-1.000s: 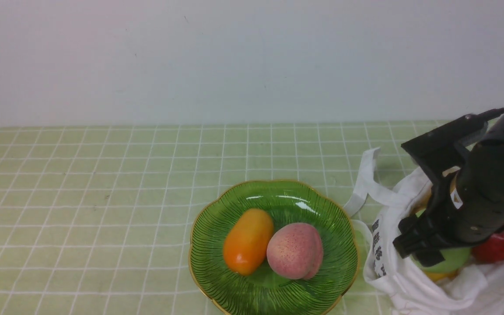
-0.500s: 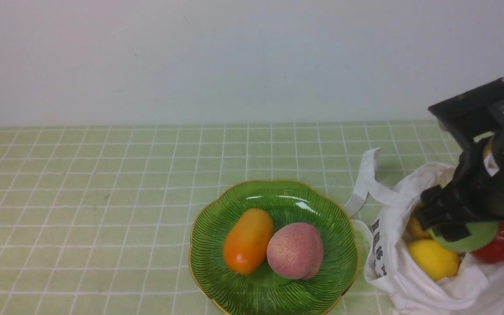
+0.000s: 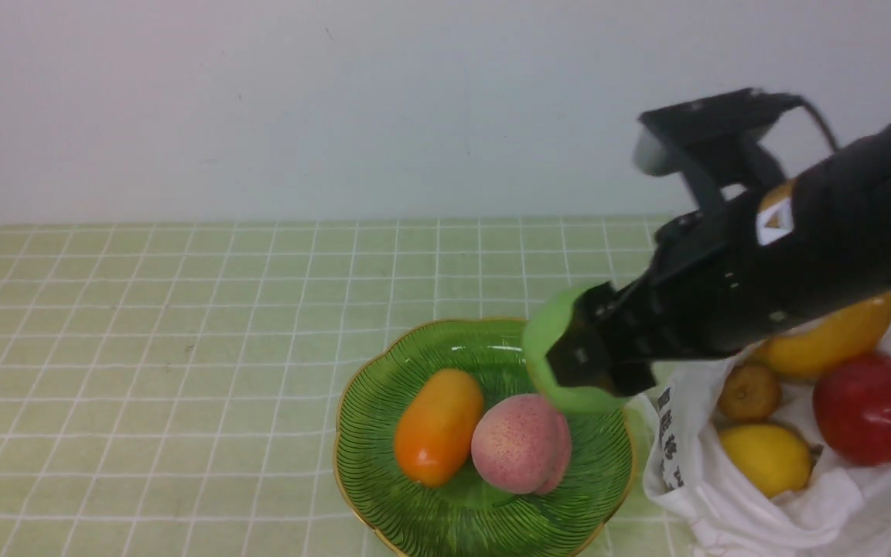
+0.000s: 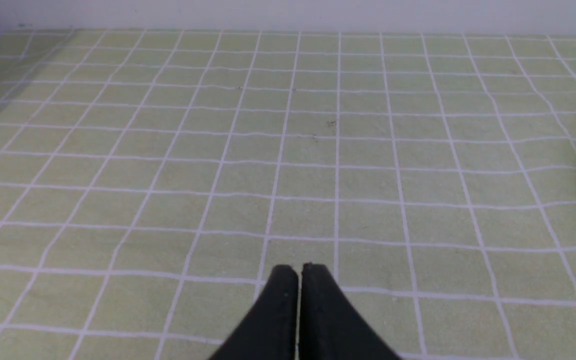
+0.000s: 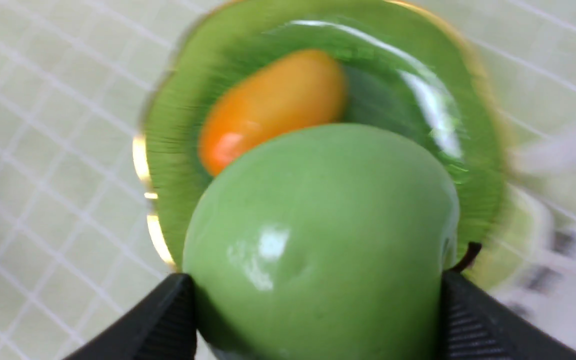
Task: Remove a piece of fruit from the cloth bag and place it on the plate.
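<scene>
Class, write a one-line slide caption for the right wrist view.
Right gripper holds the green apple above the plate, where an orange fruit lies.

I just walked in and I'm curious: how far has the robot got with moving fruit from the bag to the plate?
Done: the apple is out of the bag. In hand: the right gripper grips the apple in the air above the plate, close to the peach that lies on it. Left: lower the apple onto a free spot of the plate and let go.

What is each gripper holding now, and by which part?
The right gripper clamps the green apple across its opposite sides; the left gripper is shut and holds nothing.
</scene>
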`<state>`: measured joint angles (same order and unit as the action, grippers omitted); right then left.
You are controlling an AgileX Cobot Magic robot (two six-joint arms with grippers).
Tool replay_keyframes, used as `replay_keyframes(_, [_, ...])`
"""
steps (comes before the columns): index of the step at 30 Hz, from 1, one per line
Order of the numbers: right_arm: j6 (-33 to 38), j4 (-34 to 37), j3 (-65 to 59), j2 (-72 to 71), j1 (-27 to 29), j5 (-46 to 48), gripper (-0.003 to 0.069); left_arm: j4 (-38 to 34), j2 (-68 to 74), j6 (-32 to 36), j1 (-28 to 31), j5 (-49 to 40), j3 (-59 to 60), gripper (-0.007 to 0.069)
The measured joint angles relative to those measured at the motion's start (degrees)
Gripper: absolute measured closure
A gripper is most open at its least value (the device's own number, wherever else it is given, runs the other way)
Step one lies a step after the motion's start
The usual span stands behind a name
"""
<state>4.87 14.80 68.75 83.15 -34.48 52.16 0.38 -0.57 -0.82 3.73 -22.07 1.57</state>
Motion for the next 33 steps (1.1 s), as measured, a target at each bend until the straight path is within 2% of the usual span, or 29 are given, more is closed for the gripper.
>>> replay_keyframes(4, [2.6, 5.0, 0.0, 7.3, -2.0, -4.7, 0.0115, 0.0, 0.0, 0.0, 0.0, 0.0, 0.0, 0.0632])
replay_keyframes(11, [5.2, 8.5, 0.5, 15.5, -2.3, -8.3, 0.012, 0.0, 0.0, 0.0, 0.0, 0.0, 0.0, 0.0632])
replay_keyframes(13, [7.7, 8.2, 0.4, 17.4, -2.3, -7.7, 0.0099, 0.0, 0.0, 0.0, 0.0, 0.0, 0.0, 0.0632])
replay_keyframes(16, [9.5, 8.1, 0.4, 18.7, -2.3, -7.6, 0.0012, 0.0, 0.0, 0.0, 0.0, 0.0, 0.0, 0.0632])
replay_keyframes(18, [9.8, 7.8, 0.4, 18.7, -2.3, -7.5, -0.002, 0.0, 0.0, 0.0, 0.0, 0.0, 0.0, 0.0632])
replay_keyframes(23, [10.0, 6.6, 0.4, 18.7, -2.3, -7.2, -0.0031, 0.0, 0.0, 0.0, 0.0, 0.0, 0.0, 0.0632])
replay_keyframes(28, [10.1, 4.0, 1.0, 18.0, -2.3, -4.0, -0.0032, 0.0, 0.0, 0.0, 0.0, 0.0, 0.0, 0.0632])
replay_keyframes(32, [10.1, 0.2, 6.9, 16.6, -2.3, 5.0, -0.0003, 0.0, 0.0, 0.0, 0.0, 0.0, 0.0, 0.0632])
replay_keyframes(33, [9.8, -1.0, 10.4, 16.3, -2.3, 9.4, 0.0023, 0.0, 0.0, 0.0, 0.0, 0.0, 0.0, 0.0632])
